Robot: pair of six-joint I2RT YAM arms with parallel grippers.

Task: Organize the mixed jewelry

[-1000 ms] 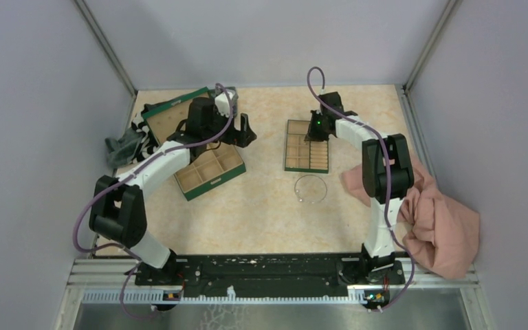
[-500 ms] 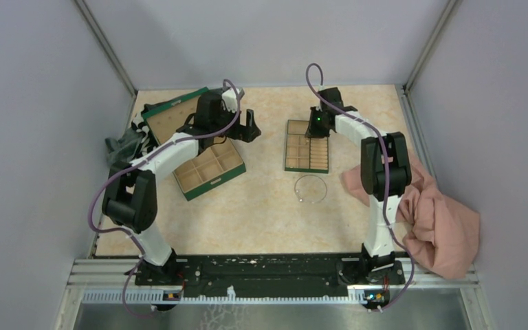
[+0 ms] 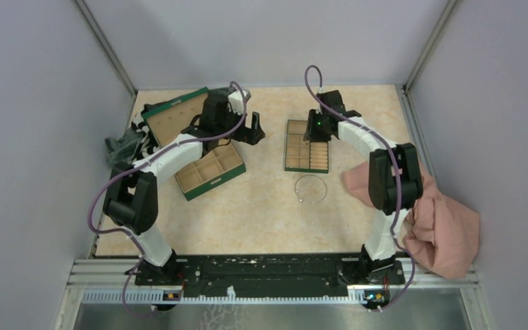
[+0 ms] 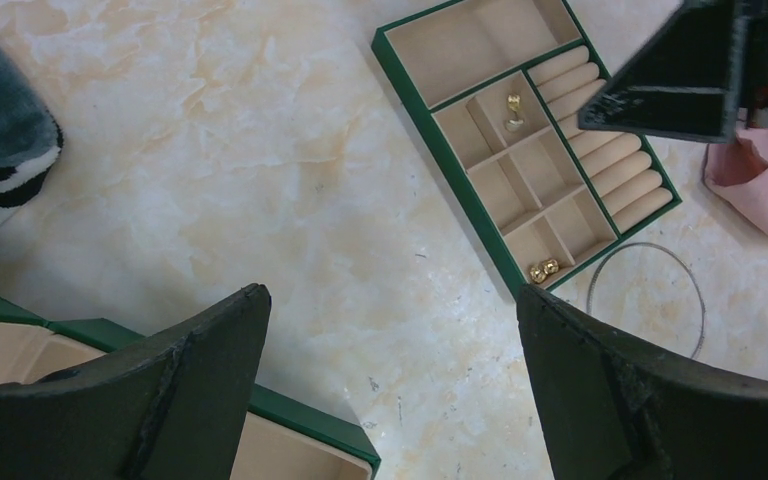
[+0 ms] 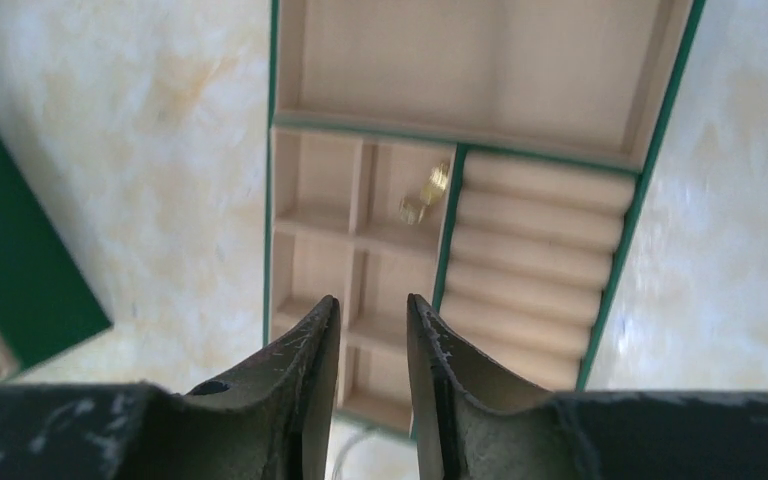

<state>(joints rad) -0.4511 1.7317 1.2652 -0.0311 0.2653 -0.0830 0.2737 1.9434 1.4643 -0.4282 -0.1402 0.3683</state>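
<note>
The thin silvery wire hoop [image 3: 311, 188] lies flat on the table just in front of the tan compartment tray [image 3: 307, 165]. In the left wrist view the hoop [image 4: 646, 244] sits beside the tray's corner. Two gold earrings rest in a middle cell and a gold pair [image 4: 543, 270] in a corner cell. My right gripper [image 5: 372, 300] hovers over the tray, slightly open with nothing between its fingers. Two gold pieces lie in the cell beyond its tips. My left gripper [image 4: 390, 290] hangs wide open and empty over bare table, left of the tray.
The green box with tan compartments [image 3: 210, 172] sits at the left, its corner [image 4: 310, 425] under my left gripper. Its lid [image 3: 175, 117] lies behind it. A striped grey cloth [image 3: 127, 144] lies at the far left. A pink cloth [image 3: 426, 213] is bunched at the right.
My right gripper's jaws have parted from shut to a narrow gap above the tray. The left arm has swung a little right toward the middle, still wide open.
</note>
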